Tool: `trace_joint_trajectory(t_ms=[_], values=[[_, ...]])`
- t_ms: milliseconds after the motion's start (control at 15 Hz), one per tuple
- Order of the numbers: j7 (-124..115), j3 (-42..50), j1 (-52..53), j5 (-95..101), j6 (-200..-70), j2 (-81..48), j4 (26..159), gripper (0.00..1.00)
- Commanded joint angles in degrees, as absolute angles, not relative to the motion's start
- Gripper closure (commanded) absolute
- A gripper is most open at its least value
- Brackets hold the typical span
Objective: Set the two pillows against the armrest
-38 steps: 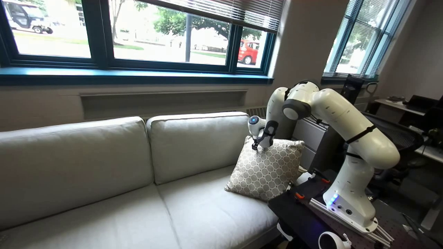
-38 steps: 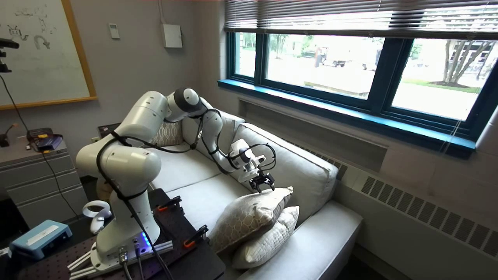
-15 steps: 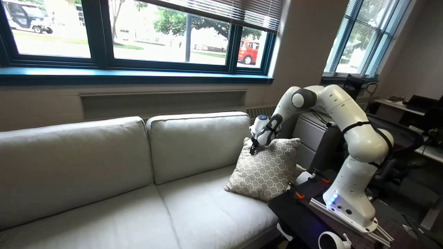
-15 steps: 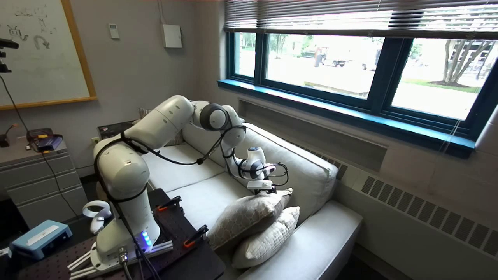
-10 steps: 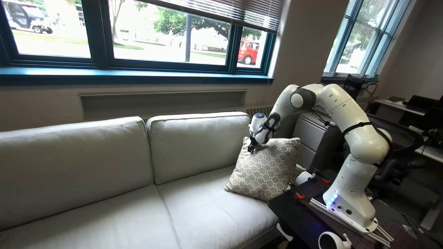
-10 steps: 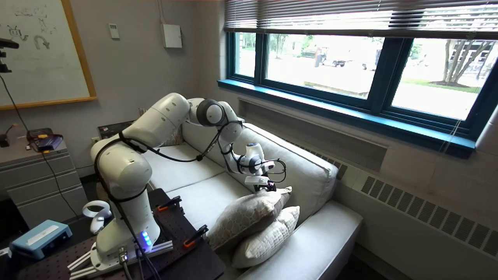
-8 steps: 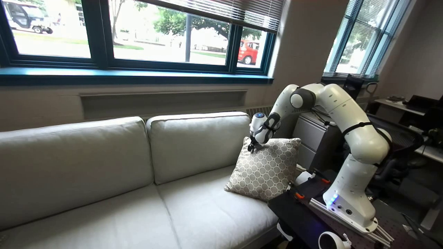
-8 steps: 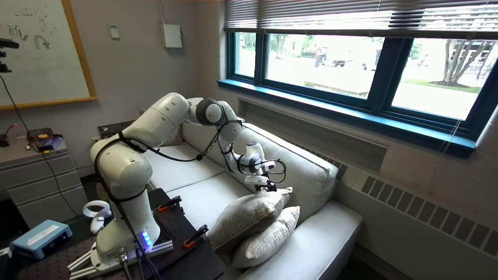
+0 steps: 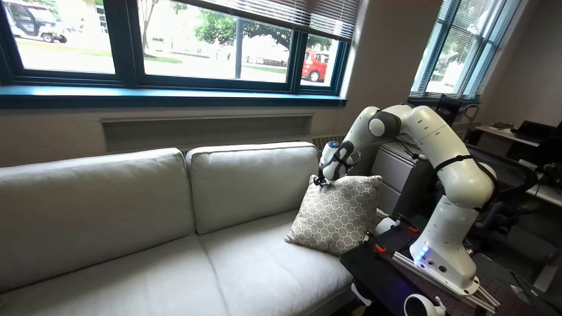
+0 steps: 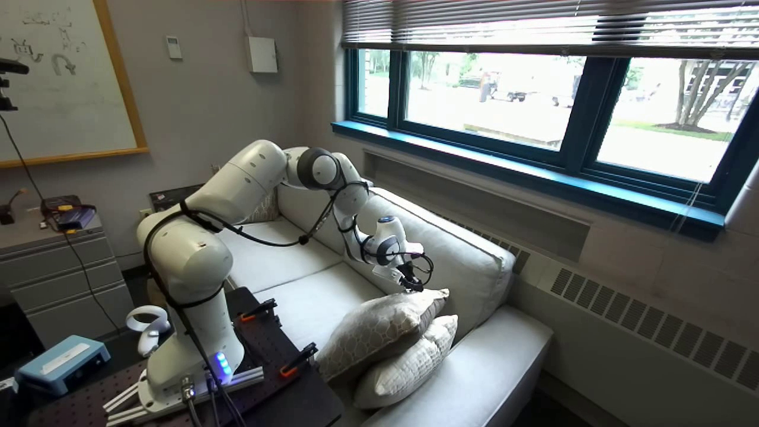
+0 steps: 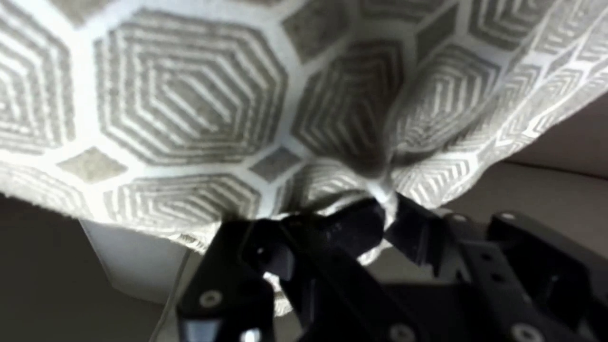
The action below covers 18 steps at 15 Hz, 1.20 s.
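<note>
Beyond the edge of the worktop [image 10: 311, 397], the end effector [image 11: 388, 216] is clenched on the patterned pillow [image 10: 367, 332] below it, with the white pillow [image 10: 409, 365] between that and the armrest [image 10: 489, 359].

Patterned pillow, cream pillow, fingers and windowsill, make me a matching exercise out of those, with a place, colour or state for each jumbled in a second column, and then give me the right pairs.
Column one
1. Patterned pillow
2. Cream pillow
3. Fingers
4. Windowsill

Column two
A. Closed on pillow fabric
B. Blue
C. Grey-beige with white outlines
D. Between the other pillow and the armrest

Right pairs: 1-C, 2-D, 3-A, 4-B.
</note>
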<state>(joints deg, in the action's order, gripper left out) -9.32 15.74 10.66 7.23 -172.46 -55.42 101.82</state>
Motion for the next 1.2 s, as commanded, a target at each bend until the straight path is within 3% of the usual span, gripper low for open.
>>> trace_joint_trajectory(t_ms=[0,733,1000,1067,1133], values=[[-10.1,15.5,11.1,4.7,-176.4,-51.6,106.7,0.98],[-18.2,28.2,23.7,-11.8,-188.1,-47.7,116.6,0.98],[-16.7,33.6,29.3,-16.7,-185.4,-49.5,116.4,0.99],[-14.4,32.3,28.3,-14.2,-184.2,-48.7,116.4,0.75],[-11.4,29.4,25.5,-11.1,-183.8,-47.6,116.0,0.75]])
